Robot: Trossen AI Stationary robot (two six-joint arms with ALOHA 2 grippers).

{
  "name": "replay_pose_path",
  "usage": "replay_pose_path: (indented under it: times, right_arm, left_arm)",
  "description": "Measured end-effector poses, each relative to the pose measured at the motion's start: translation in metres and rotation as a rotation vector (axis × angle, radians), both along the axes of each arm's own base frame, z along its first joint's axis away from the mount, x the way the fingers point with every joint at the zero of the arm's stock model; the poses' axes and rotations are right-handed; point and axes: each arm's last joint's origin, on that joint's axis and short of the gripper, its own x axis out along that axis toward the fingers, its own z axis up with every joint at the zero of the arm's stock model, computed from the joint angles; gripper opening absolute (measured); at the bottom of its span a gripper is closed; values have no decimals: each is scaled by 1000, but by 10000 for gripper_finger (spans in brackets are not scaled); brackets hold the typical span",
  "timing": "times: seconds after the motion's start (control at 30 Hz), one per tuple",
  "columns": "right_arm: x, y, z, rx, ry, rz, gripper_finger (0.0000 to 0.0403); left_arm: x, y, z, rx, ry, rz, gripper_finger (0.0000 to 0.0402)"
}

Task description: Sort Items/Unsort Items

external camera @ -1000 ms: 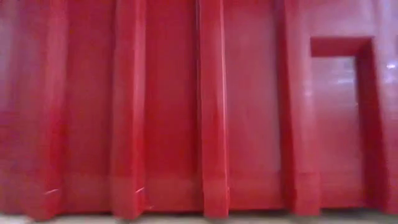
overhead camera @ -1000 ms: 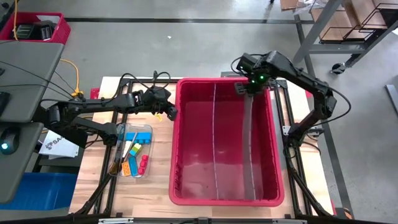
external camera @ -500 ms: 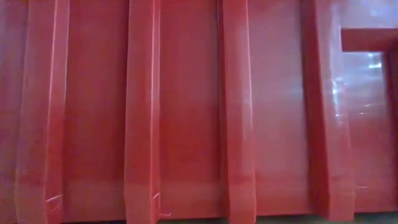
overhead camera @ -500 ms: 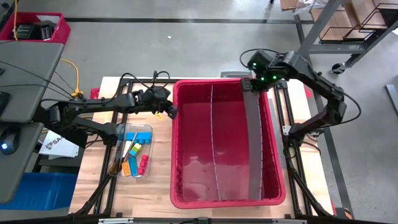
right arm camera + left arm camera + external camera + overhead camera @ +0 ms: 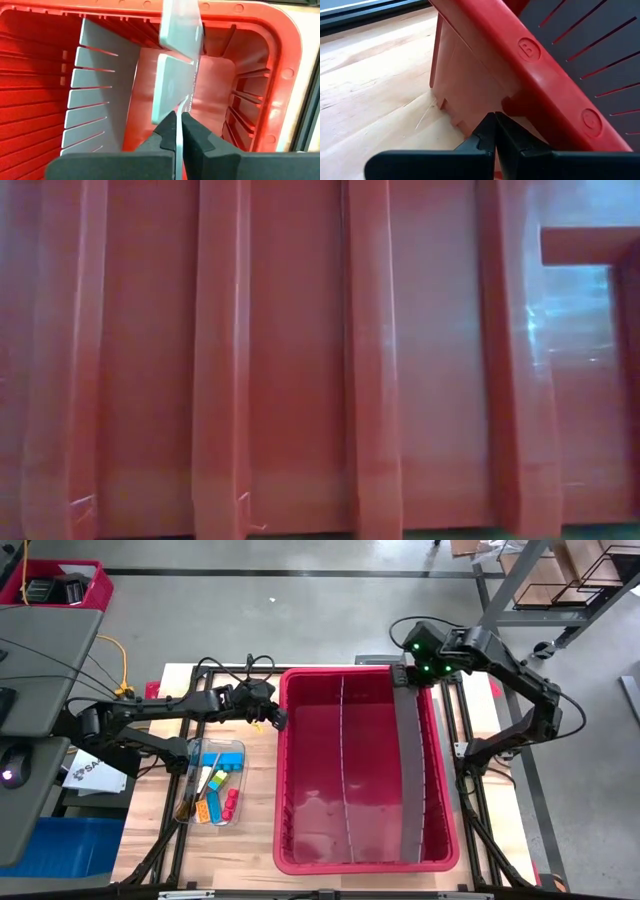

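From where I steer, the small clear tray [image 5: 214,780] near the table's front left holds the orange, blue, yellow, red and green blocky items [image 5: 220,790], untouched. Farther back, my left gripper [image 5: 494,131] sits pinched together against the big red plastic bin [image 5: 300,770] at its left rim. Farthest, my right gripper [image 5: 178,125] is clamped on the grey divider panel [image 5: 408,780], which has swung rightward since a second ago, bin shifted too. Sorting proper hasn't begun, I judge.
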Motion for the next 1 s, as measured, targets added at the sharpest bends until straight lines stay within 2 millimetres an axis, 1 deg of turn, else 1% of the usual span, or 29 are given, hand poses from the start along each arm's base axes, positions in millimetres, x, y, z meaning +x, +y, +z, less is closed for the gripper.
replay_pose_path:
  times: [0.2, 0.4, 0.5, 0.67, 0.83, 1.0]
  right_arm:
    - [1, 10, 5, -22, -22, 26, 0]
    - [-2, 22, 33, -119, -108, 35, 0]
    - [-3, 25, 47, -155, -178, 32, 0]
    - [-3, 29, 48, -166, -164, 27, 0]
    - [-13, 33, 41, -126, -47, -4, 0]
    - [-16, 37, 44, -100, -78, 1, 0]
  left_arm:
    - [0, 0, 0, 0, 1, 2, 0]
    - [0, 0, 0, 0, 4, 6, 0]
    - [0, 0, 0, 5, 3, 11, 0]
    - [0, 0, 0, 7, 3, 12, 0]
    - [0, 0, 0, 1, 1, 17, 0]
    - [0, 0, 0, -4, -2, 22, 0]
